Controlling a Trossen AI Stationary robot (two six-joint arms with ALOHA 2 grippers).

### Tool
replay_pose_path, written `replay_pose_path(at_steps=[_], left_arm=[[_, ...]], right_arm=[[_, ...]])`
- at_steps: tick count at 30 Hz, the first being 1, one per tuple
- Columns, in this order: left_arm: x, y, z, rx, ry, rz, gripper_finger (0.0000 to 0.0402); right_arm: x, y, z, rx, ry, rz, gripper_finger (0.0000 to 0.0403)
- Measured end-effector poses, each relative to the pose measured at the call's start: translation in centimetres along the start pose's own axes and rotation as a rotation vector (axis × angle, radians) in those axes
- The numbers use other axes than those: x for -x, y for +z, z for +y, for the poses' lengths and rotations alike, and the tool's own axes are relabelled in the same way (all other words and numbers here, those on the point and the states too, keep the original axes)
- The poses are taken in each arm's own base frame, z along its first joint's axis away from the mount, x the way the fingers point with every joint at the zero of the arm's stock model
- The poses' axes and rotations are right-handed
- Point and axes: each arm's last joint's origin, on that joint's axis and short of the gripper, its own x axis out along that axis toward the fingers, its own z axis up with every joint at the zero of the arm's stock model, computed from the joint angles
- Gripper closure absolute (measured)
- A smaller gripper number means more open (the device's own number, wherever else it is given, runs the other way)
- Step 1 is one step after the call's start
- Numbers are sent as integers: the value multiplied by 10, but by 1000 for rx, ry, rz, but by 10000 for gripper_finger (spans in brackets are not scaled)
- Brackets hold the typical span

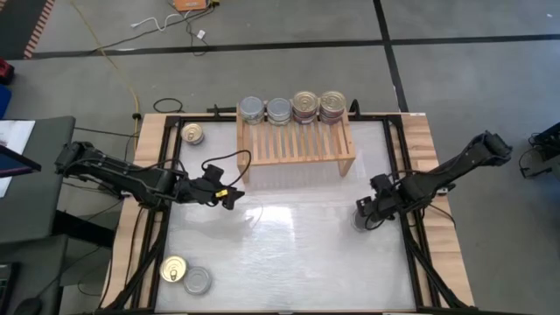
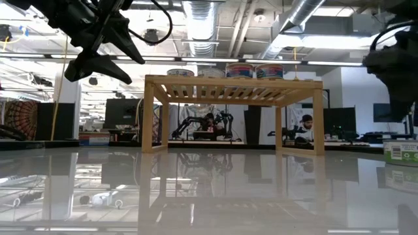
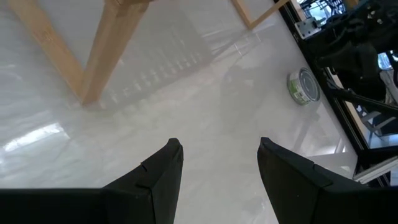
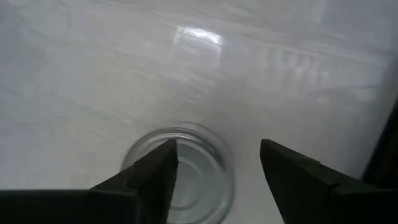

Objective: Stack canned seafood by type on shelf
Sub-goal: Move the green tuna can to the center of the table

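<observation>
The light-wood shelf [image 1: 296, 147] stands at the table's far middle on its side legs. Four stacks of canned seafood [image 1: 292, 108] rest on its slatted top: two silver-topped on the left, two gold-lidded on the right. My left gripper [image 1: 232, 197] hangs open above the table, left of the shelf's near corner, with nothing between its fingers [image 3: 161, 171]. My right gripper [image 1: 363, 214] is open and points down over a silver-topped tin [image 4: 180, 171] that sits flat on the table near its right edge. The tin lies under one finger and the gap, and shows with a green label [image 2: 400, 151] in the low view.
Loose tins rest on the table: a gold-lidded one [image 1: 192, 134] at the far left, and a gold-lidded one [image 1: 174, 269] beside a silver one [image 1: 199, 281] at the near left. A black frame [image 1: 411, 254] runs along the table's sides. Bare tabletop [image 1: 289, 254] lies in front of the shelf.
</observation>
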Motion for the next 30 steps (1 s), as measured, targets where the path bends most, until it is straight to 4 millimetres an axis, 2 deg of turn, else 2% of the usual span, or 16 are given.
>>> replay_pose_path(at_steps=[3,11,12,16,19,22,27,30], left_arm=[[0,0,0,-2,1,0,205],[0,0,0,1,0,0,205],[0,0,0,1,0,0,205],[0,0,0,2,0,0,205],[0,0,0,2,0,0,205],[0,0,0,2,0,0,205],[0,0,0,2,1,-2,205],[0,0,0,5,1,-4,205]], right_arm=[[-4,-2,2,10,-28,16,194],[-18,-13,9,68,-145,59,372],[-20,-14,10,74,-159,57,384],[-28,-21,14,82,-197,51,374],[-34,-27,21,93,-164,77,368],[-37,-33,35,91,-40,99,381],[-31,-39,68,189,327,47,391],[-30,-36,72,162,357,35,378]])
